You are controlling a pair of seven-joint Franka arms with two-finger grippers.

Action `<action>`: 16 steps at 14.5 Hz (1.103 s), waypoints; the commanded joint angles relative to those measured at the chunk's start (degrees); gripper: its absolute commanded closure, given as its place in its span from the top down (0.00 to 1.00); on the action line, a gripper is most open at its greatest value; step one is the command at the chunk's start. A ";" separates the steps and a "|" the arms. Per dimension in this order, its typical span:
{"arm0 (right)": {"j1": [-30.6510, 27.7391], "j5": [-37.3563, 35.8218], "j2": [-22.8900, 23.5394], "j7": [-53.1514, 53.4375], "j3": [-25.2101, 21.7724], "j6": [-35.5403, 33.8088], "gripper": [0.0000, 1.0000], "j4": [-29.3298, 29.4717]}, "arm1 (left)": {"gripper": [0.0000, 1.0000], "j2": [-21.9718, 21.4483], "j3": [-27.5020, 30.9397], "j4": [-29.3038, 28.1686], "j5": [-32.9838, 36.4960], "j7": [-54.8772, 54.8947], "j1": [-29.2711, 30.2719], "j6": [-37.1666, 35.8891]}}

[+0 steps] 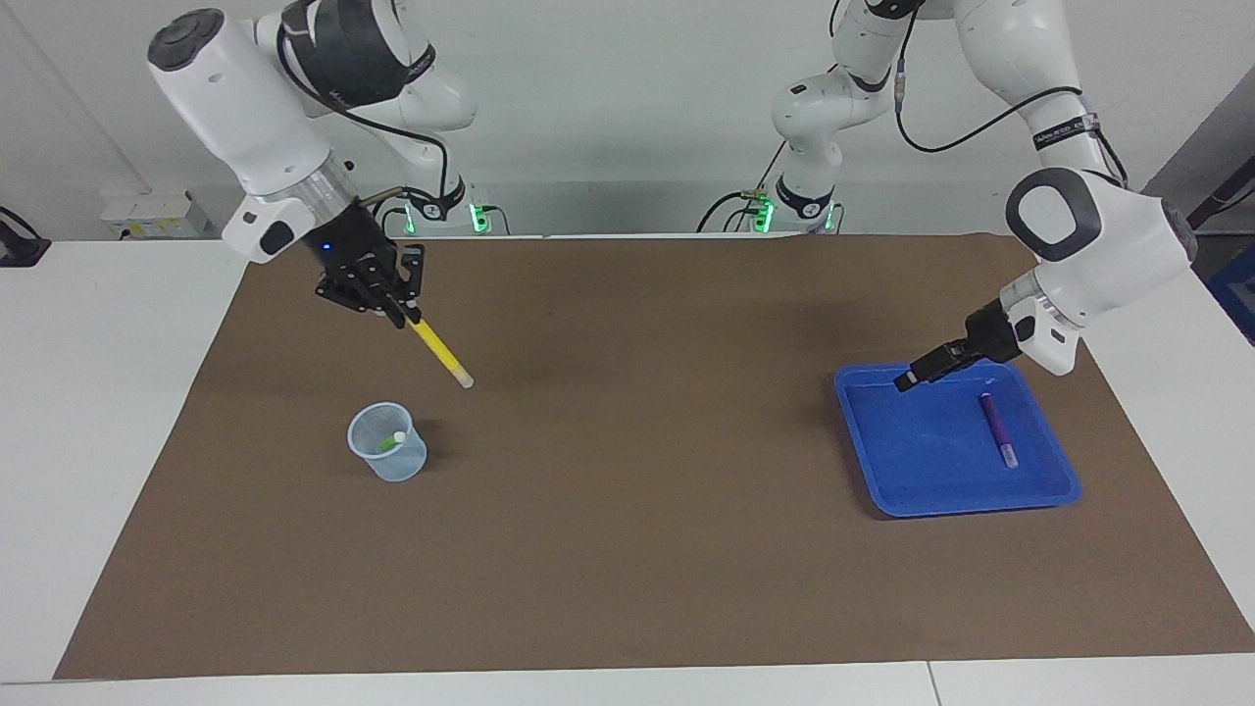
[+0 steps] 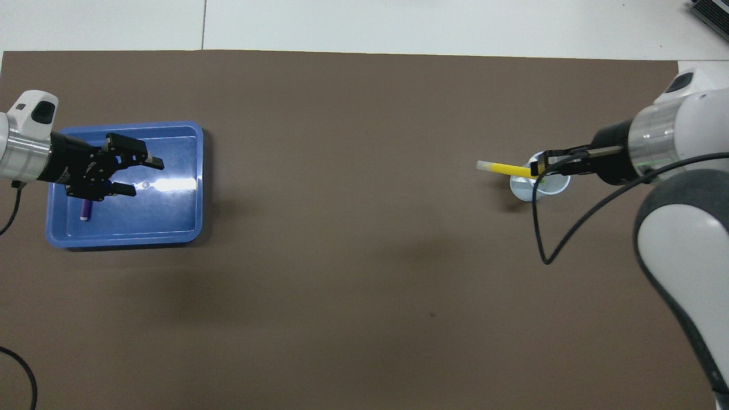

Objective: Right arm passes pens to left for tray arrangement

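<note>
Brown mat [image 1: 627,490], right claw [image 1: 402,316] gripping yellow white-tipped pen [image 1: 439,351], left claw [image 2: 136,173] spread over blue tray [image 1: 887,480]

Purple pen [image 2: 85,210]: overhead, mostly covered by the left gripper [image 2: 136,176]; only its end shows. Green pen [image 1: 390,442]: largely hidden inside the cup [image 1: 388,442]. Cup, overhead: partly covered by the right gripper [image 2: 535,169]. Both arms: cut off by picture edges.
</note>
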 commanded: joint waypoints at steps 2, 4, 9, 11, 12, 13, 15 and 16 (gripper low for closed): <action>5.81 1.92 1.97 11.77 0.20 9.19 0.00 -1.32 | 0.93 -1.66 -0.58 0.55 -5.92 -11.86 -0.97 -3.13; 9.41 4.27 3.99 19.23 0.20 15.24 0.00 -1.32 | 0.94 -1.75 -1.46 0.38 -9.52 -17.65 -1.76 -3.83; 17.93 5.61 11.11 34.17 0.20 29.93 0.00 0.00 | 0.92 -1.66 -2.61 0.11 -16.01 -30.30 -5.80 -0.33; 20.57 5.61 12.95 37.89 0.20 32.14 0.00 1.66 | 0.92 -1.58 -2.61 -0.24 -18.50 -32.70 -7.91 3.35; 21.46 5.70 13.40 39.03 0.20 32.67 0.00 2.19 | 0.91 -1.58 -2.69 -0.85 -19.02 -32.88 -9.31 6.24; 22.86 5.52 13.92 41.48 0.20 34.07 0.00 2.29 | 0.91 -1.58 -2.61 -1.90 -20.42 -33.93 -11.06 10.36; 25.23 5.52 14.63 44.57 0.20 36.18 0.00 2.37 | 0.89 -1.49 -2.69 -2.87 -22.18 -35.08 -13.88 17.23; 25.68 5.52 14.63 45.19 0.20 36.28 0.00 2.38 | 0.88 -1.40 -2.61 -2.88 -22.63 -35.78 -14.76 18.13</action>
